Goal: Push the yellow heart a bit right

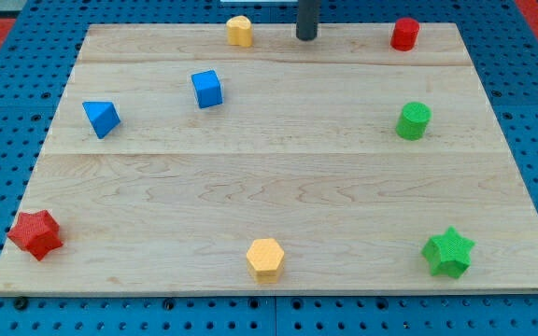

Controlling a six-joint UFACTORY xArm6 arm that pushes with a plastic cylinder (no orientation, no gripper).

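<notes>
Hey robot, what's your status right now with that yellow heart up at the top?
My tip at board's top edge, right of yellow heart, not touching. Heart untouched, not yet pushed. Tip sits on the heart's rightward path; red block farther right.

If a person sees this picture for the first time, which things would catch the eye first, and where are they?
Probably the bright blocks ringing the pale wooden board: a red star at the view's bottom left, a green star at the bottom right, and two blue blocks at the upper left. Next, my tip, a dark rod end at the top edge, standing apart to the right of the yellow heart.
</notes>
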